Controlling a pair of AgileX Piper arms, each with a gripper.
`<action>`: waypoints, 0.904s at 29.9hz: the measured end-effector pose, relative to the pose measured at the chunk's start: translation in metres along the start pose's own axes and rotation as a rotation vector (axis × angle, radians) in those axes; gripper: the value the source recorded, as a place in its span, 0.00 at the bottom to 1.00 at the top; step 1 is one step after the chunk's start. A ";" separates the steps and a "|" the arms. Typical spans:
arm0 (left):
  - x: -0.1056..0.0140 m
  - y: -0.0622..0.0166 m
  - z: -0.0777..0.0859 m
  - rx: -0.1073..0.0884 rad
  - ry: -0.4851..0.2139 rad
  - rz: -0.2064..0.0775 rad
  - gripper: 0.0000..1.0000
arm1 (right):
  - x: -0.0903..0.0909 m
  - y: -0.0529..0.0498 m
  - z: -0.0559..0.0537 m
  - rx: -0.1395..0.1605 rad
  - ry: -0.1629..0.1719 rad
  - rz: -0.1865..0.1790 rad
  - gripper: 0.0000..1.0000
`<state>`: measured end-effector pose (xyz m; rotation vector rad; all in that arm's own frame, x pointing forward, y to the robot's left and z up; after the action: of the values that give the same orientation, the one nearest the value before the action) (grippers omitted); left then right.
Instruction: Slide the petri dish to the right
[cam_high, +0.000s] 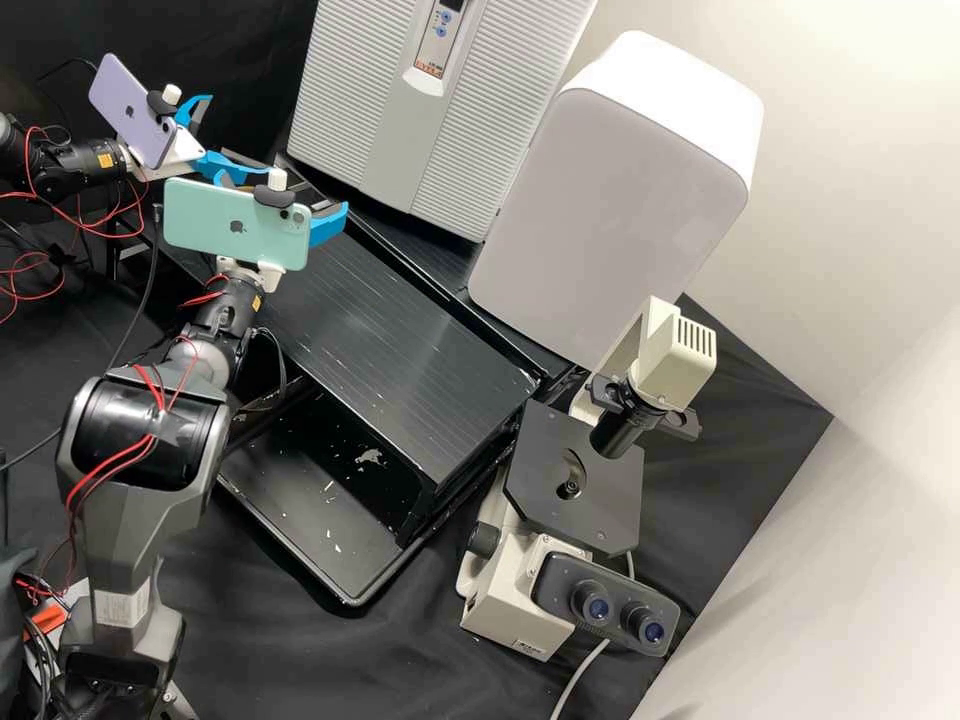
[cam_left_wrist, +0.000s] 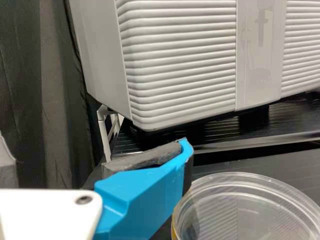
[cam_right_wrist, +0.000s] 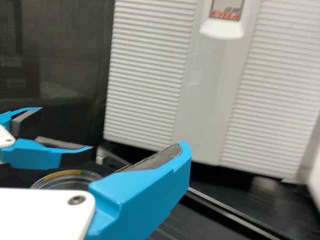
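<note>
The clear petri dish lies on the black platform, close in front of the white ribbed device. One blue finger of my left gripper stands right beside the dish's rim. In the right wrist view the left gripper is open, its two blue fingers spread just above the dish. In the high view the left gripper sits under the purple phone at the platform's far left. My right gripper's blue finger hangs to the right of it, bare-padded, under the teal phone.
The white ribbed device stands at the back of the platform. A large white box and a microscope are to the right. A lower black tray lies in front of the platform.
</note>
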<state>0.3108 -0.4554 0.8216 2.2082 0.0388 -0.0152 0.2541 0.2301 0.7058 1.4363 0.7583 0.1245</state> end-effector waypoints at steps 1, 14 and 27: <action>0.000 0.0000 0.000 0.000 0.000 0.000 1.00 | 0.002 -0.002 0.001 0.007 0.001 -0.014 1.00; 0.000 0.0000 0.000 0.000 0.000 0.000 1.00 | 0.026 -0.027 0.010 0.080 -0.072 -0.132 1.00; 0.000 0.0000 0.000 0.000 0.000 0.000 1.00 | 0.043 -0.034 0.017 0.096 -0.151 -0.165 1.00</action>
<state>0.3108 -0.4554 0.8216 2.2082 0.0388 -0.0152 0.2842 0.2324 0.6570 1.4499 0.7629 -0.1474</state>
